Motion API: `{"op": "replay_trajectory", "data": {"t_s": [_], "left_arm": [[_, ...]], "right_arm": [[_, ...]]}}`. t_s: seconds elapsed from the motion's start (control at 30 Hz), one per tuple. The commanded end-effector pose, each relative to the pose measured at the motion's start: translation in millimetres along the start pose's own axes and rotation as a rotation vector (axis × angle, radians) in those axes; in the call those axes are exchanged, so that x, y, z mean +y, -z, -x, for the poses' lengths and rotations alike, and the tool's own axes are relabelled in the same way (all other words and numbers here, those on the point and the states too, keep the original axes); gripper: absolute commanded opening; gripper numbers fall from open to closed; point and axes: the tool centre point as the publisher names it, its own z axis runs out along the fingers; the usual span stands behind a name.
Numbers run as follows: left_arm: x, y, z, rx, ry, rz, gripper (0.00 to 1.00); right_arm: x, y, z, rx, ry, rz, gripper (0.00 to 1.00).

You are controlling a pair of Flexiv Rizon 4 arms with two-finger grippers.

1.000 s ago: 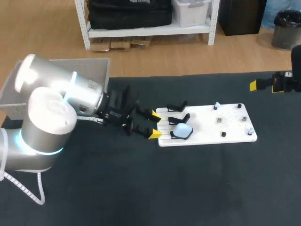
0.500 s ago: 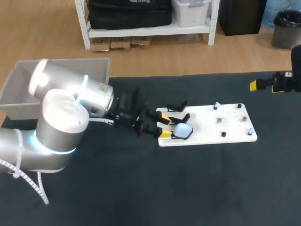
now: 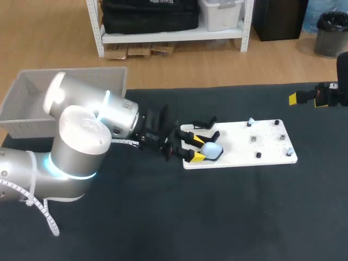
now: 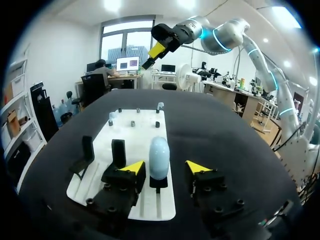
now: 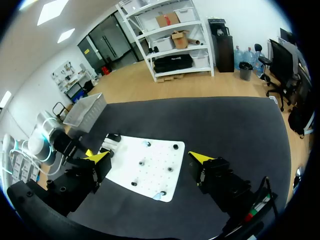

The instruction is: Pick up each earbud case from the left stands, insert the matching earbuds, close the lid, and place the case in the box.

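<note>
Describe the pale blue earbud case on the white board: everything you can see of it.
The earbud case is pale blue, smooth and rounded like a pebble, and looks like glossy plastic. It appears closed; no seam or hinge is clear. It stands on edge in a small black stand at the end of the white board nearest the left arm. The open fingers of the left gripper flank it on both sides; no contact is evident.

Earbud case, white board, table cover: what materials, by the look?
Earbud case: likely plastic, pale blue, smooth with soft sheen. White board: looks rigid plastic or painted panel, matte, flat. Table cover: probably dark fabric or rubber mat, matte, no glare.
</note>
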Motion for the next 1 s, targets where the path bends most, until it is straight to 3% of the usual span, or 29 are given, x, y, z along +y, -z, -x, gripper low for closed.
{"op": "replay_trajectory", "data": {"t_s": [0.03, 0.17, 0.33, 1.0], "left_arm": [[1.3, -6, -4.5, -0.013, -0.001, 0.008, 0.49], [2.8, -11, -5.4, -0.020, -0.003, 0.015, 0.49], [4.0, -16, -6.5, -0.020, -0.013, 0.021, 0.60], [10.9, -25, -3.5, -0.039, -0.015, 0.037, 0.47]], "right_arm": [[0, 0, 0, 0.001, 0.001, 0.000, 1.00], [0, 0, 0, 0.001, 0.001, 0.000, 1.00], [0, 0, 0, 0.001, 0.001, 0.000, 1.00], [0, 0, 0, 0.001, 0.001, 0.000, 1.00]]}}
